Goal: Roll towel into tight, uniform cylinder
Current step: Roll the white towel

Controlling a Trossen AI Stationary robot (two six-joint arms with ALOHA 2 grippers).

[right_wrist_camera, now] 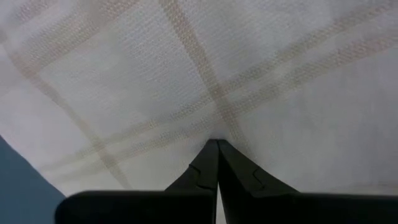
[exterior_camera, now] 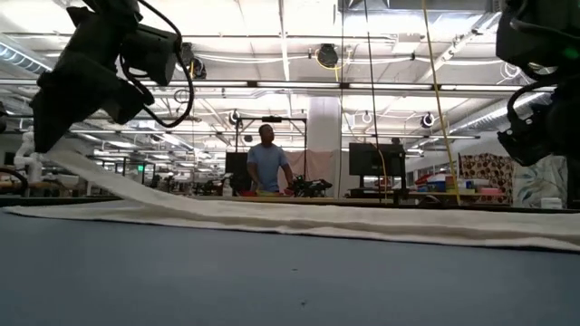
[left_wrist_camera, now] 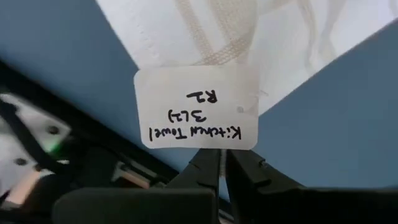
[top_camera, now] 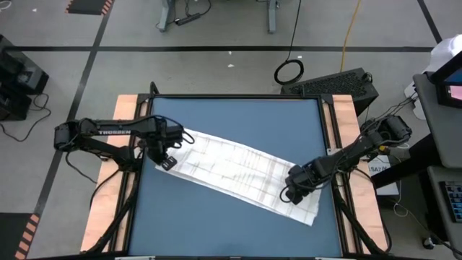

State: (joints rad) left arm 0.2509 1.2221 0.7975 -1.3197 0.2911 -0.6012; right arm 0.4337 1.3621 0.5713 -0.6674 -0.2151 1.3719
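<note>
Though nowhere near a cylinder yet, looks like a sensible setup for a roll. Starting big: blue table (top_camera: 238, 115), with plenty of bare surface around the cloth. Laid long and slantwise across it, the towel (top_camera: 231, 170), one short end over by the left arm and the other by the right arm, flat and open along nearly all its length. No roll started anywhere, so probably still the straighten-and-tension stage.

Next, left gripper (top_camera: 166, 157) at the towel's left end, clenched tight. From the low view, holding that end up off the table, cloth sloping down from it to the surface. Presumably lifted like that to pull slack out or to fold the edge over as the first turn.

Then right gripper (top_camera: 296, 189) near the opposite end, also fully closed, tips pressed down against the weave in its wrist view. Can't tell if any fabric is actually nipped; seems more like an anchor so the far end doesn't slide while the other side tugs.

Smallest bit: handwritten paper label (left_wrist_camera: 196, 109) at the lifted corner, right at the left fingertips, apparently the part being pinched.
</note>
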